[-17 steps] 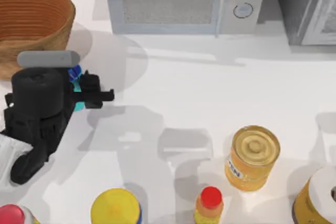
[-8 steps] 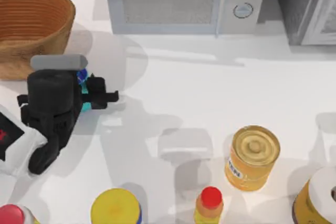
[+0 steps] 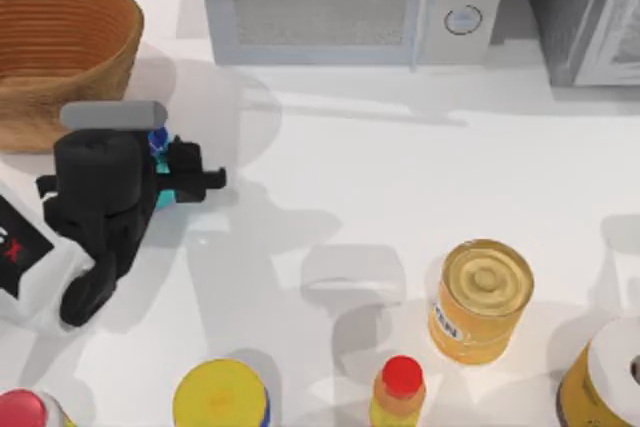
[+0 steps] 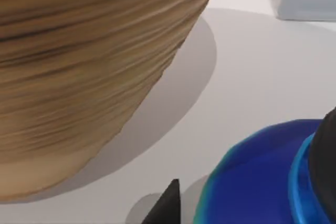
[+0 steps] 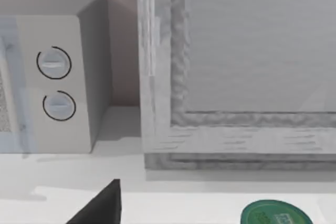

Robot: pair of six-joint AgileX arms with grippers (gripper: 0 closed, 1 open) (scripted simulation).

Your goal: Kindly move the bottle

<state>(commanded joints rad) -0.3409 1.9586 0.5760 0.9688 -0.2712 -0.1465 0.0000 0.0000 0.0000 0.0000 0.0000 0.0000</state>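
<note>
basket (image 3: 55, 42) upper left of frame, microwave (image 3: 350, 2) top centre. bottle (image 3: 160, 162) just below basket, under left gripper (image 3: 185, 179), mid-left. can (image 3: 482, 299) lower right, small capped bottle (image 3: 400, 392) bottom centre, left of it.

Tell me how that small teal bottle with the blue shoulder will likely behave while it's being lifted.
The small teal bottle with the blue shoulder looks squat and rigid, so it probably won't flex or tip easily. Its glossy, rounded shoulder suggests it may slip between the fingers. The left gripper, beside the woven wicker basket, largely covers it, so it's likely light.
</note>
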